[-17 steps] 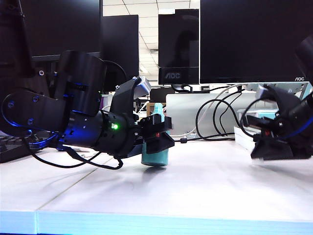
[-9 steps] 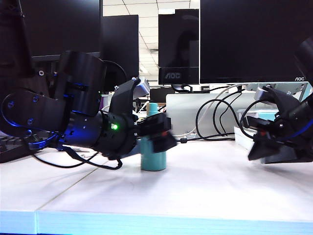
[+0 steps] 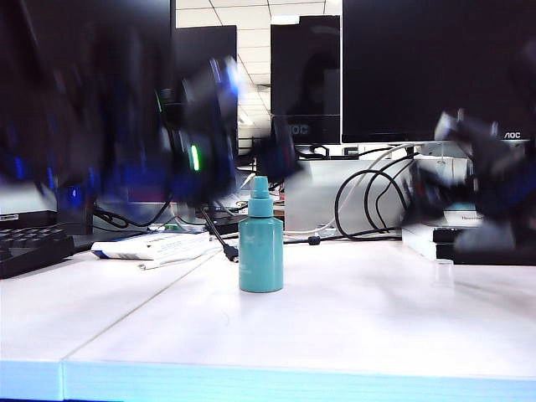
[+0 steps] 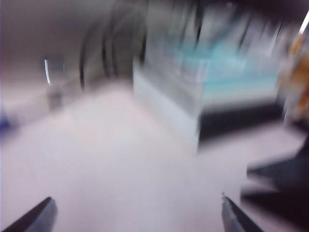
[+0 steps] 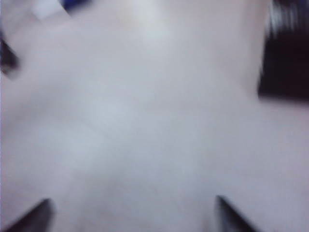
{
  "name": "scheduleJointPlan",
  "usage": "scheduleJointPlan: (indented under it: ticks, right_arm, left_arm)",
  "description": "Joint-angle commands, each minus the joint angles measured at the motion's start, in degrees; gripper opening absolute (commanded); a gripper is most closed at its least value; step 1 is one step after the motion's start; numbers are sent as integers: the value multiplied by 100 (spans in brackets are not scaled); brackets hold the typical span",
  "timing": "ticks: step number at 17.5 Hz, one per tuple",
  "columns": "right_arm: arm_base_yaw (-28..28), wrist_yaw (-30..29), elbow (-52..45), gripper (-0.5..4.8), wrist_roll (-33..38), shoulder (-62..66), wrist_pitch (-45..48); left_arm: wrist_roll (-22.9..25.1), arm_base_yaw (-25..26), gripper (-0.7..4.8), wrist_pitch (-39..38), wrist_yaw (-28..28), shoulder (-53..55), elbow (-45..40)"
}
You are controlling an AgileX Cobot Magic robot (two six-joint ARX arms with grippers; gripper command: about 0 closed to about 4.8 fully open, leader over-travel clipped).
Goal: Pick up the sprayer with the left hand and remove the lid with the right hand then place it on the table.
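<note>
White desk (image 3: 352,327) now bears the upright sprayer (image 3: 260,249) and lid (image 3: 443,272); left gripper (image 4: 135,215) and right gripper (image 5: 130,212), both released, have pulled away, task apparently complete.

The exterior camera is sitting low at the front edge of the broad white table (image 3: 335,327), facing the black monitors (image 3: 435,67). Both wrist cameras are looking down past wide-spread fingertips (image 4: 41,217) at that same tabletop, blurred.
</note>
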Motion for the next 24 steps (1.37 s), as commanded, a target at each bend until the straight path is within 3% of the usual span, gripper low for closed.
scheduleJointPlan:
  ticks: [1, 4, 6, 7, 8, 9, 11, 12, 15, 18, 20, 21, 22, 23, 24]
  right_arm:
    - [-2, 22, 20, 479, 2, -931, 9]
    - [-4, 175, 22, 479, 2, -2072, -175]
    - [-4, 175, 22, 479, 2, -3064, -855]
    - [-2, 177, 22, 414, 0, -3582, -1320]
    - [4, 166, 22, 94, -28, -4166, -1834]
    - [7, 162, 20, 2, -68, -4588, -2127]
    - [7, 164, 7, -6, -68, -5416, -2413]
    - [7, 173, -11, -6, -68, -5751, -2479]
    - [11, 326, -136, -6, -72, -6367, -3058]
    - [11, 809, -625, -6, -70, -7281, -3445]
    - [7, 1200, -1150, -6, -35, -7807, -3383]
    - [17, 1158, -1585, -6, 330, -8008, -3268]
    - [11, 1165, -1832, -6, 426, -8111, -3230]
    - [11, 1200, -2188, -6, 426, -8133, -3025]
    - [11, 1200, -2518, -6, 435, -8133, -2785]
  left_arm:
    - [374, 264, 479, -1268, -133, -1303, 15]
    - [953, 544, 479, -2601, -184, -2691, 15]
    - [1716, 647, 479, -3766, -785, -3866, 15]
    - [2149, 645, 479, -4328, -1370, -4476, 15]
    - [2544, 651, 437, -4913, -1781, -5171, 13]
    - [2610, 651, 336, -5254, -1967, -5628, 13]
    - [2608, 651, 126, -6308, -2103, -6933, 11]
    - [2579, 649, 76, -7010, -2221, -7613, 4]
    - [2131, 649, 72, -8397, -3407, -9160, -348]
    - [1895, 645, 47, -8714, -3593, -10642, -1108]
    - [1825, 636, 48, -9121, -3161, -10863, -1427]
    - [1777, 638, 48, -8767, -2876, -10804, -1707]
    - [1613, 636, 48, -8616, -2946, -10782, -1832]
    - [1012, 636, 48, -8524, -3126, -10778, -2037]
    - [848, 638, 49, -8518, -3239, -10769, -2315]
